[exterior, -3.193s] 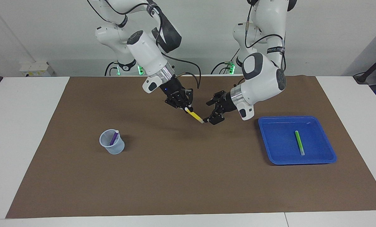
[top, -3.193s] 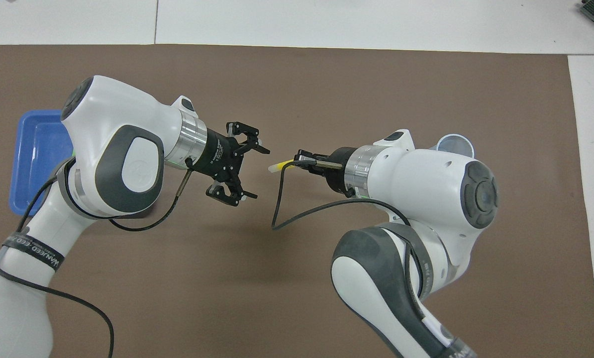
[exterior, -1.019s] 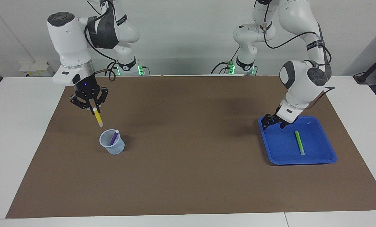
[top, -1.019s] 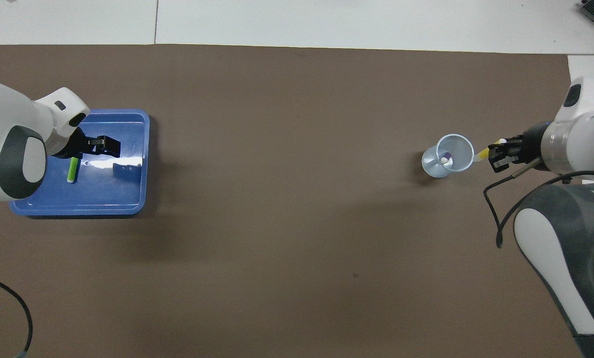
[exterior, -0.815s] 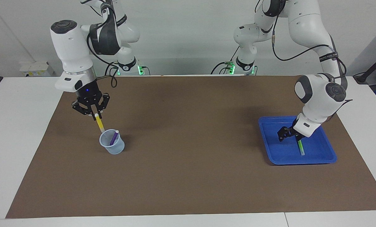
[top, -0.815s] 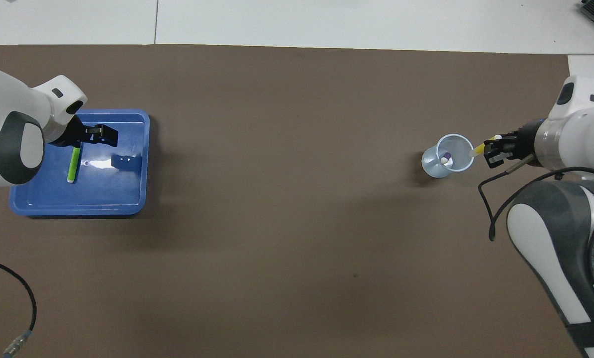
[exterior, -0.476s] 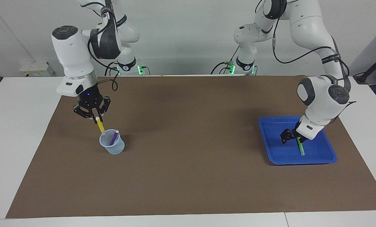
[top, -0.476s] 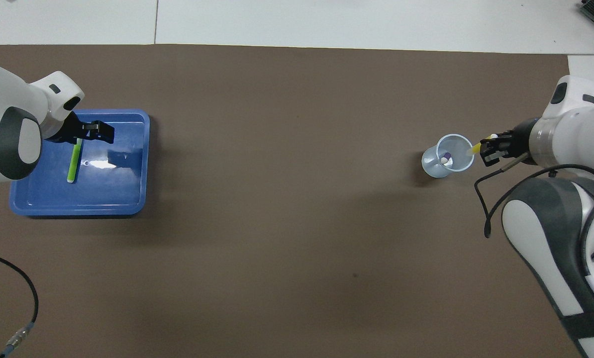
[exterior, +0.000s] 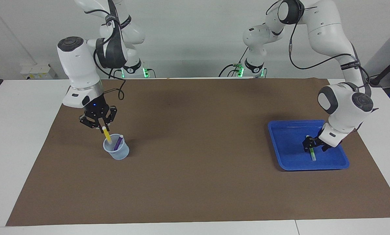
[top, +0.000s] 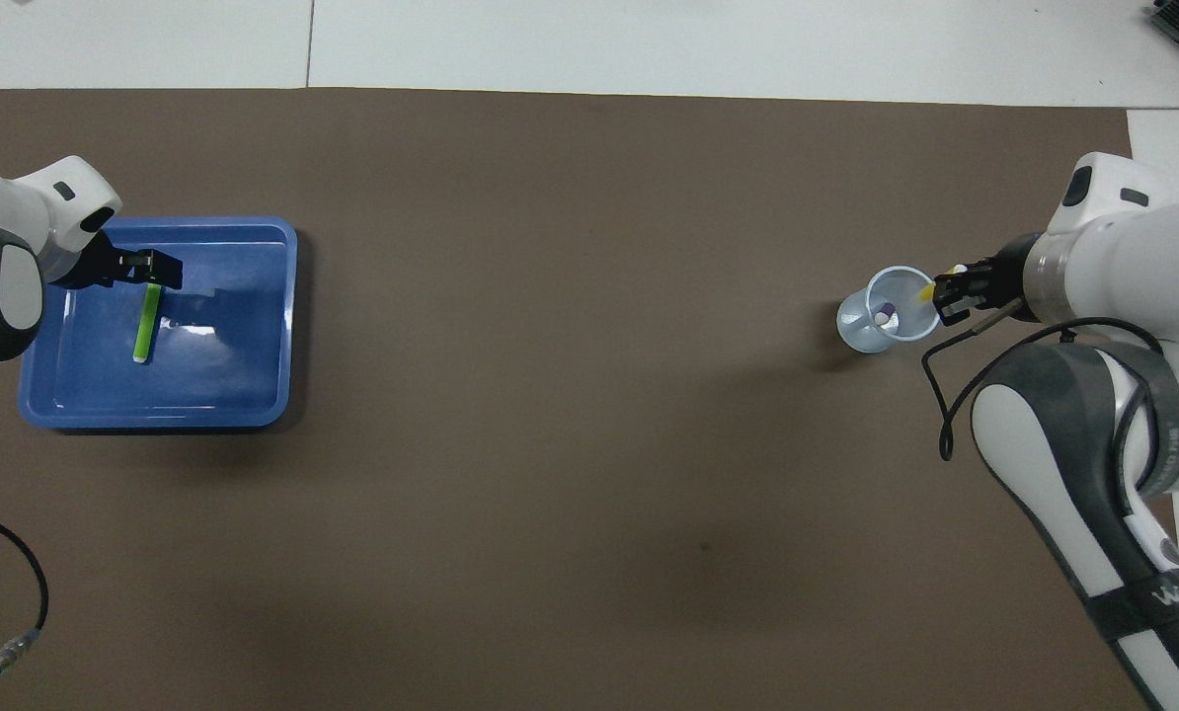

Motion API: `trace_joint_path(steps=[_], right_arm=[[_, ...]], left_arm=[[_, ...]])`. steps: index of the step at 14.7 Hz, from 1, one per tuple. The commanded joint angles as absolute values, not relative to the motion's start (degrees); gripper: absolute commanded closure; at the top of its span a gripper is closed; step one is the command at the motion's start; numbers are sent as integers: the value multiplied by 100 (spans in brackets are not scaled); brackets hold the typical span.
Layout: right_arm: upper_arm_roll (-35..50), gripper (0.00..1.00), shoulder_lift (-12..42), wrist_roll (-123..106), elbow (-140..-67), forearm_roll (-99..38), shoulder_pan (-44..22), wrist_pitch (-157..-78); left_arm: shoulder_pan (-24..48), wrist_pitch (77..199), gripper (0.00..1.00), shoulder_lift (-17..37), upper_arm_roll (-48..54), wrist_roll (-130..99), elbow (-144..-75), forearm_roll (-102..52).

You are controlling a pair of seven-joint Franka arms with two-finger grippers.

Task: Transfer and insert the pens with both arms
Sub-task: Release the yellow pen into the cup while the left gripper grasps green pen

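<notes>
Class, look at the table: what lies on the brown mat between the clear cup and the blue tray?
Nothing: between the cup and the blue tray only bare brown mat shows, clearest in the overhead view.

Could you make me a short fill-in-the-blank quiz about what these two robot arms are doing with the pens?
1. The right tool holds the ____ pen, its lower end dipping into the clear cup.
2. Already standing in that cup is the ____ pen.
3. The green pen lies in the blue ____, with the left tool down at it.

Missing words: yellow; purple; tray
</notes>
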State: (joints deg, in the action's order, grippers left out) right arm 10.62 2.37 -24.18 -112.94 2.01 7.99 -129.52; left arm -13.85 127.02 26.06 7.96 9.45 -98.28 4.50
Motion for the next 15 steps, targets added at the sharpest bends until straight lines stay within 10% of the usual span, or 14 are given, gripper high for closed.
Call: trace_joint_path(steps=[1,4,5,6,7,15], right_arm=[[1107,100,333,-2338,-11399,167,861,-13201],[1107,100,439,-2329,-11399,167,861,-13333],[1107,72,483,-2286,-11382,167,844,-13350],[1107,21,492,-2050,-11391,167,826,-13455],[1107,0,518,-1778,-11391,167,809,-13508],[1116,0,598,-748,-11312,176,510,-13544]], left_arm=[[-1459,13034,13,2628,835,1028,-10036,571],[-1503,13166,17,2619,844,1255,-10160,571],[-1529,13236,19,2619,844,1370,-10160,571],[-1538,13289,19,2628,844,1380,-10160,571],[-1538,13333,20,2637,835,1389,-10160,571],[-1538,13377,26,2619,835,1397,-10283,571]])
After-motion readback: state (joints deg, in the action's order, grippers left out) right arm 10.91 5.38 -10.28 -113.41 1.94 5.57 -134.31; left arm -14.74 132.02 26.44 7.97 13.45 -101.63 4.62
